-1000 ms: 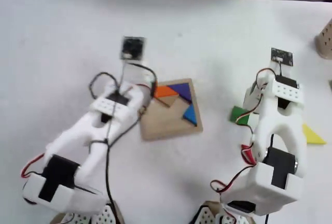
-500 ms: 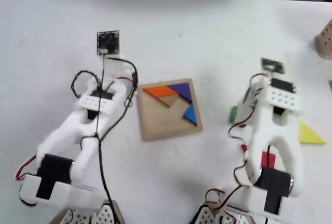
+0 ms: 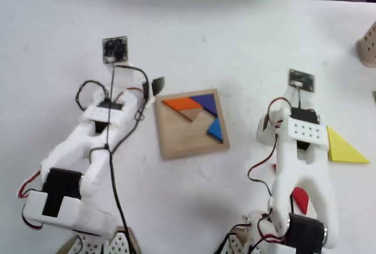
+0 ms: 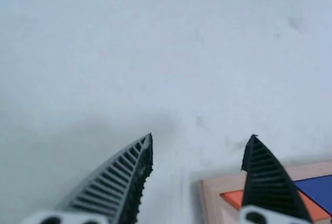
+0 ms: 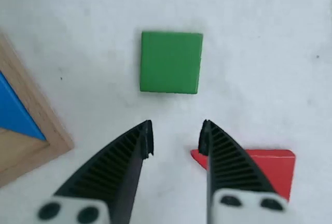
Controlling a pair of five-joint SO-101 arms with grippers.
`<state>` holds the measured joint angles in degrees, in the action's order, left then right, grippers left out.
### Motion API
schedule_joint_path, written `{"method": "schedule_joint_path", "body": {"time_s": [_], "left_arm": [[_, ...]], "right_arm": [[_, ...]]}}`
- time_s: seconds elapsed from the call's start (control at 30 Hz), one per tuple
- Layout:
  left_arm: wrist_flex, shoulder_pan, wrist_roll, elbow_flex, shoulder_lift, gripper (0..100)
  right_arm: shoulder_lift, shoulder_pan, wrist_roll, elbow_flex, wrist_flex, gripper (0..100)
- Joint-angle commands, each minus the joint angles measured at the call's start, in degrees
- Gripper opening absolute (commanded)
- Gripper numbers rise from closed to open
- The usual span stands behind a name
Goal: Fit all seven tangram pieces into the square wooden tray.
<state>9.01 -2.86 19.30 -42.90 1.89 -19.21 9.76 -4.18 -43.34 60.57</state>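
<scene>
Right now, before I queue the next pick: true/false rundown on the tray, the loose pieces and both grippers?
1. The green square sits in the tray. False: the green square lies on the table, outside the tray.
2. The right gripper is open and empty. True.
3. The yellow triangle lies on the table, outside the tray. True.
4. The left gripper is shut on the orange piece. False: the left gripper is open and empty; the orange piece lies in the tray.
</scene>
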Motion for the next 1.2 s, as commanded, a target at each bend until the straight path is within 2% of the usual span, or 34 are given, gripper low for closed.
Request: {"method": "schedule_joint_path", "body": {"time_s": [0.0, 0.2, 0.33, 0.4, 0.5, 0.63, 1.17], "left_arm": [[-1.05, 1.27, 1.41, 3.52, -0.13, 28], [-1.05, 1.19, 1.41, 3.69, -0.04, 28], [-1.05, 1.19, 1.41, 3.69, 0.4, 28], [-1.14, 1.1, 1.41, 4.84, 2.33, 28], [-1.05, 1.1, 1.67, 8.0, 6.11, 28], [-0.88, 1.1, 1.49, 9.67, 8.22, 28], [1.32, 1.01, 1.41, 10.11, 8.31, 28]], "right_arm": [[-2.86, 0.31, -6.15, 0.26, -2.77, 14.9], [-2.86, -3.38, -8.0, -1.93, -5.49, 14.9], [-2.77, -2.15, -4.84, -2.02, -5.41, 14.9], [-2.77, -0.92, -6.33, -2.02, -5.76, 15.1], [-2.42, -0.75, -9.14, -2.55, -7.87, 20.6], [1.27, -0.92, -9.32, -2.46, -11.47, 28.2], [19.38, -5.14, -9.32, 12.13, -8.22, 25.9]]}}
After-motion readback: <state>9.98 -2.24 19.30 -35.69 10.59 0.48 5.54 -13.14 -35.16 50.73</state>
